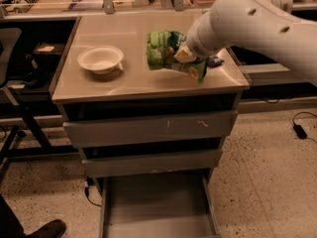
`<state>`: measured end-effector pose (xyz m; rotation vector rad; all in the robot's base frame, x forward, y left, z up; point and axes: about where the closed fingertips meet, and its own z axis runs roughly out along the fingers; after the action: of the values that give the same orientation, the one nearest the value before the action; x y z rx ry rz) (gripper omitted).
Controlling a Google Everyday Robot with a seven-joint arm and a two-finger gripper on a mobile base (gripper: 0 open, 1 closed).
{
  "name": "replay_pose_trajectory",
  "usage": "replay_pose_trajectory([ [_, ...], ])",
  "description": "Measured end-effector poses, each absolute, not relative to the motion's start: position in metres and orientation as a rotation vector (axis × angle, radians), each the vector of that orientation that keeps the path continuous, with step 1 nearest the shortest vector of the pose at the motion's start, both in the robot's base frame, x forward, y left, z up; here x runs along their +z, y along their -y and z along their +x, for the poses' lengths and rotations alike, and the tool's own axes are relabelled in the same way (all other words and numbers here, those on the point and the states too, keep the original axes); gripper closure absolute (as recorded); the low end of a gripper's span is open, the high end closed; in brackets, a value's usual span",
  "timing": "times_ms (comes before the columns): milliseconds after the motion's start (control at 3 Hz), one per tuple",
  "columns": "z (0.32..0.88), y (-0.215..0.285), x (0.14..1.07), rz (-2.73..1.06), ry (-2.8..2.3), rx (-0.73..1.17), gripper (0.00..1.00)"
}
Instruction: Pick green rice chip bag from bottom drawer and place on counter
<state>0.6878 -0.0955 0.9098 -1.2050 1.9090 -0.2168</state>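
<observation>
The green rice chip bag (166,51) hangs in the air just above the right half of the counter (129,76). My gripper (184,55) is at the end of the white arm that reaches in from the upper right; it is shut on the bag's right side and is mostly hidden behind the bag and the wrist. The bottom drawer (156,207) is pulled open below the cabinet, and its flat grey floor is bare.
A white bowl (100,59) sits on the left part of the counter. A small dark object (215,61) lies on the counter by the arm. The two upper drawers (148,128) are closed. A shoe (47,229) shows at the bottom left.
</observation>
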Motion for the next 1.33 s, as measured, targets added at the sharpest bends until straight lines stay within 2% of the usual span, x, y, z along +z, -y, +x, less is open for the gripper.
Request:
replay_pose_trajectory([
  [333,0.743,0.084,0.896,-1.31,-1.908,-0.208,1.0],
  [1000,0.815,0.044,0.889,-1.395,-1.877,-0.11,1.0],
  [1333,0.822,0.044,0.909,-1.37,-1.85,-0.12,0.82],
])
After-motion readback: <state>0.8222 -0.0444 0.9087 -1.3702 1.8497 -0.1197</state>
